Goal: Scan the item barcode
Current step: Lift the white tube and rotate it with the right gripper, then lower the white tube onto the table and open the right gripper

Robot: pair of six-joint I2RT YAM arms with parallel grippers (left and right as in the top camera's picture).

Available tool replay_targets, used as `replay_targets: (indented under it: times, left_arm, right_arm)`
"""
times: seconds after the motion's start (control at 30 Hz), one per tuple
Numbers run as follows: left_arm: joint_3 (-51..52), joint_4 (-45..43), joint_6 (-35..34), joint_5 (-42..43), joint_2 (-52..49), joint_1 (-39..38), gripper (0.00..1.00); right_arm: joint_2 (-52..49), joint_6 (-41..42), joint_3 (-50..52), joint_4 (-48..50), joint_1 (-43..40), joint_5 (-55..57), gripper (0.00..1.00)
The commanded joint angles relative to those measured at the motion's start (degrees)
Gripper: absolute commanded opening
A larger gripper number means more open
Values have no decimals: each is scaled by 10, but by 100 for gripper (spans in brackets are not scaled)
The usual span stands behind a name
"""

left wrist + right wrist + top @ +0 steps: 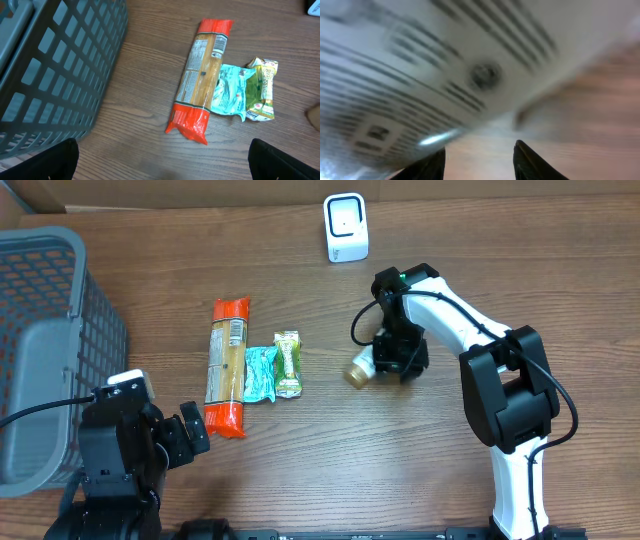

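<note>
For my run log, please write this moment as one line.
task: scan barcode | right gripper: over small tan-ended item, grip unclear | left gripper: open, empty | white box-shaped scanner: apart, untouched

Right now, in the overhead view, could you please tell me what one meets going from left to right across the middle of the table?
Gray basket → orange-ended pasta packet → teal pouch → green pouch → gold-capped item.
</note>
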State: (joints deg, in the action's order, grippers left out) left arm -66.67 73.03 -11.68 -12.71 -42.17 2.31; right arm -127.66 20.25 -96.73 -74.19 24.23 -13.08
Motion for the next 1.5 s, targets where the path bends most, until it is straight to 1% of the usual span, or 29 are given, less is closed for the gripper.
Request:
replay_targets:
  times: [0.0,0.1,0.13,0.17,0.2,0.23,0.3,0.37,0.4,0.47,0.53,0.67,0.7,0.73,0.83,0.87,0.97,1.07,1.2,1.27,1.47]
  left_arm:
    - [2,0,-6,-9,2,3,100]
    - [2,0,-6,-9,2,3,100]
    - [2,0,-6,-9,2,3,99]
    - [2,0,-6,-9,2,3,100]
    - [2,0,-6,-9,2,3,100]
    - [2,0,-6,-9,2,3,100]
    - [2,0,-6,-9,2,3,100]
    - [2,0,-6,-9,2,3,100]
    - [2,0,-6,-9,2,3,100]
    - [2,0,-6,-9,2,3,100]
    - [2,0,-6,-9,2,3,100]
    - [2,0,-6,-9,2,3,99]
    - [2,0,-6,-9,2,3,99]
    - [2,0,-6,-9,2,3,100]
    - [2,0,-6,-9,2,3,100]
    - [2,0,-6,-9,2,3,100]
    - [2,0,-6,-9,2,3,100]
    - [2,0,-6,-9,2,3,100]
    - [2,0,-6,-9,2,3,99]
    - [2,0,-6,-9,2,3,100]
    - [2,0,-6,-9,2,3,100]
  right_arm:
    - [20,5,0,56,9,-98,45]
    - [20,5,-3,116,16,-121,44]
    - [20,-3,-14,118,17,-119,45]
    - [20,-17,-46,85,16,-119,44]
    - [20,-27,-60,73,14,-119,44]
    - [20,-67,-111,29,8,-117,45]
    - [20,-103,-170,-15,4,-93,48]
    - [20,-174,-240,-47,2,-25,56]
    - [20,-217,-256,-46,2,18,61]
    - [20,-297,-267,-26,2,95,65]
    - [16,-385,-264,-5,0,117,64]
    - [-5,-520,-259,6,-5,80,61]
    - [-7,-535,-257,6,-5,71,61]
    - [-14,-577,-247,5,-10,45,60]
    - [-24,-643,-224,3,-22,16,58]
    - [-30,-687,-213,-4,-30,-17,58]
    - [-37,-761,-188,-20,-49,-75,57]
    - [-44,-792,-158,-9,-72,-103,56]
    - [-44,-792,-99,68,-97,-146,58]
    - [-44,-787,-91,96,-101,-151,57]
    - [-44,-784,-89,136,-97,-157,56]
